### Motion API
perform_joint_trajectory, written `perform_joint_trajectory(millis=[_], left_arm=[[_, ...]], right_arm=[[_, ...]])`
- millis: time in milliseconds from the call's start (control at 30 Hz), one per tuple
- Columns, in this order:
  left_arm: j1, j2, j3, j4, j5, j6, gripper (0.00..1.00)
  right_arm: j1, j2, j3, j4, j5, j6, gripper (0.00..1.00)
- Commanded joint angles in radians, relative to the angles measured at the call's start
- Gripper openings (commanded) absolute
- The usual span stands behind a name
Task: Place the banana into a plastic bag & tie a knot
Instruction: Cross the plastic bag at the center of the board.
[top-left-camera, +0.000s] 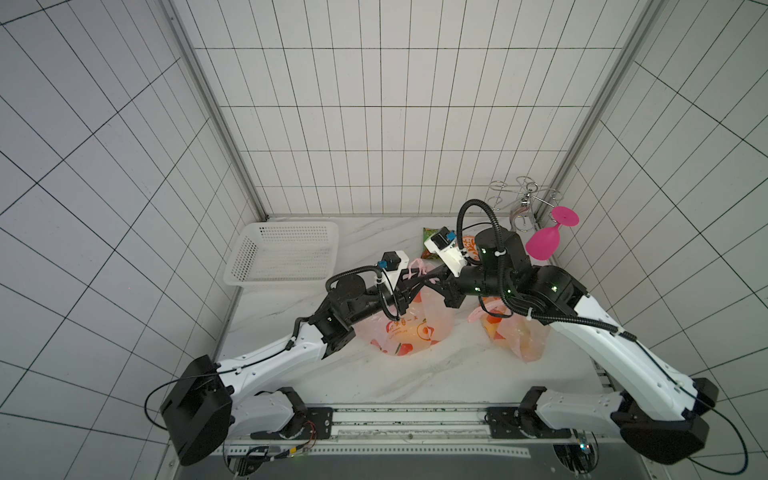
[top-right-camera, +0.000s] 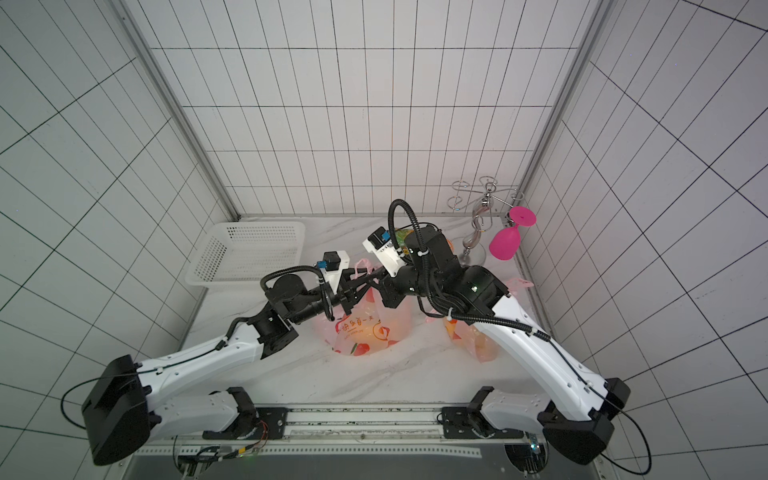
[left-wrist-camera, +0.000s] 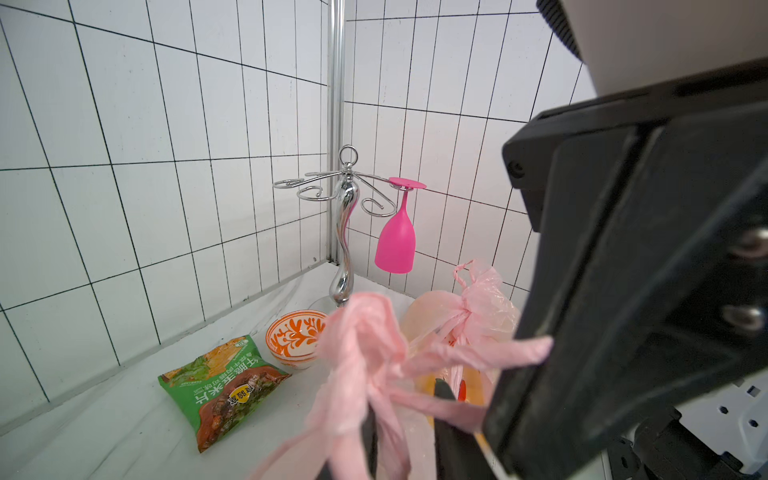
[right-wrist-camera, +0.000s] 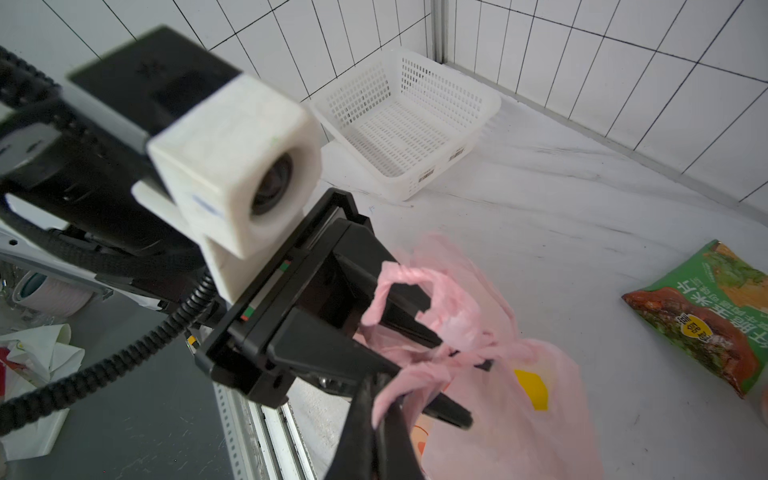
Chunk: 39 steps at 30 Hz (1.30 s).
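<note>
Both arms meet over the middle of the table (top-left-camera: 436, 374), right above the pink plastic bag (top-left-camera: 399, 332). The right gripper (right-wrist-camera: 372, 405) is clenched tight on one twisted handle (right-wrist-camera: 388, 395) of that bag, with plastic bunched between its jaws. The left gripper (right-wrist-camera: 473, 392) sits a little parted, not clamped. The handle loop (right-wrist-camera: 415, 276) hangs round one finger (right-wrist-camera: 409, 303), and strands cross the gap. Whether those jaws pinch any plastic cannot be told. In the left wrist view the handles (left-wrist-camera: 365, 345) are wound together in a loose bunch between the two grippers.

Around them, a second pink bag (top-left-camera: 519, 336), its top tied, lies partly under the right arm. Toward the back are a green snack packet (left-wrist-camera: 224, 386), an orange-patterned bowl (left-wrist-camera: 296, 336) and a chrome rack (left-wrist-camera: 345, 216) with a pink glass (left-wrist-camera: 397, 241) hanging upside down. A white basket (top-left-camera: 282, 257) sits at the far left. In both top views the wrists cover the mouth of the bag.

The bag stands on the table, thin and translucent, printed with fruit. A yellow patch (right-wrist-camera: 530, 388) shows through the film inside it, banana-coloured but unclear in shape.
</note>
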Motion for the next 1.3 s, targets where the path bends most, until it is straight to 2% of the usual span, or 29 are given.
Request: perform_joint_trajectory(millis=[0, 200, 500, 900, 1267], left_arm=[[0.006, -0.025, -0.026, 0.025, 0.018, 0.036, 0.22], [0.004, 0.002, -0.005, 0.012, 0.038, 0.046, 0.20], [0.004, 0.040, 0.023, 0.046, 0.011, 0.047, 0.34], [0.004, 0.045, 0.000, 0.160, -0.034, 0.068, 0.42], [0.000, 0.098, 0.062, 0.081, 0.070, 0.086, 0.28]], right_arm=[[-0.011, -0.016, 0.028, -0.024, 0.033, 0.006, 0.00], [-0.011, 0.007, 0.071, -0.018, -0.011, 0.005, 0.00], [0.018, -0.001, 0.027, -0.034, -0.049, 0.010, 0.00], [0.033, 0.005, 0.007, -0.040, -0.041, 0.029, 0.00], [0.047, 0.029, 0.019, -0.026, -0.070, 0.029, 0.00]])
